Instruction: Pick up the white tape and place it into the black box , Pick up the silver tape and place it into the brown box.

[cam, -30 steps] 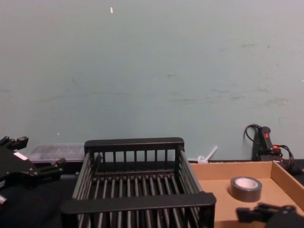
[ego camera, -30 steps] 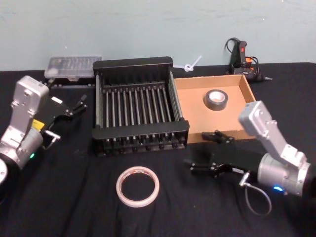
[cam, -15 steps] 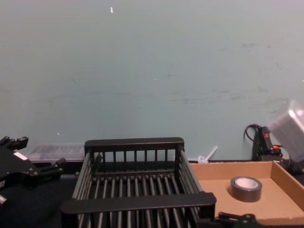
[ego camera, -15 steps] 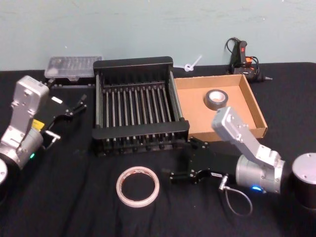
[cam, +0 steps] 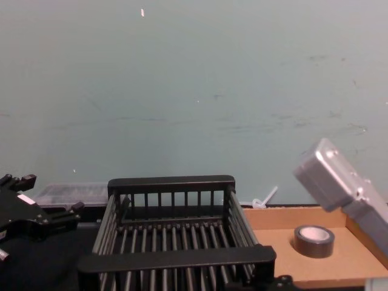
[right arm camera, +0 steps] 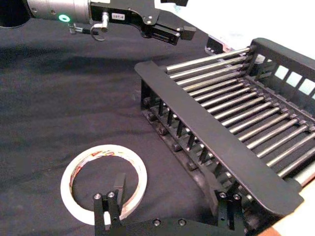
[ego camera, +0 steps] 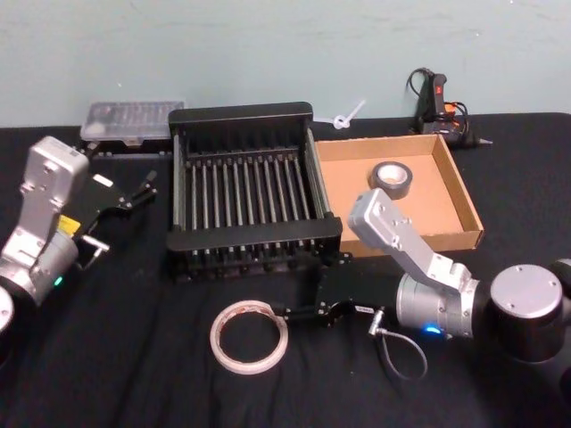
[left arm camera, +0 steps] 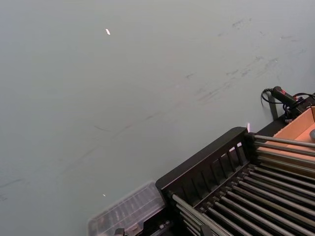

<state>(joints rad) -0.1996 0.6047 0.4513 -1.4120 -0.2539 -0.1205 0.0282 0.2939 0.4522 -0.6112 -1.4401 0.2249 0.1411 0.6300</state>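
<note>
The white tape point(ego camera: 249, 336) lies flat on the black cloth in front of the black box point(ego camera: 250, 234). My right gripper point(ego camera: 306, 287) is low over the cloth just right of it, open. In the right wrist view one fingertip point(right arm camera: 118, 183) overlaps the near edge of the white tape point(right arm camera: 78, 169), the other stands by the black box point(right arm camera: 221, 147). The silver tape point(ego camera: 391, 179) lies in the brown box point(ego camera: 357, 209), and shows there in the chest view too point(cam: 314, 240). My left gripper point(ego camera: 141, 190) hovers open, left of the black box.
A clear plastic case point(ego camera: 131, 120) sits behind the black box at the left. A glue gun point(ego camera: 437, 102) and a white plastic piece point(ego camera: 346, 116) lie behind the brown box. Bare black cloth stretches along the table's front.
My right arm has swung left from in front of the brown box to beside the white tape, staying open. The left arm and both tapes have not moved.
</note>
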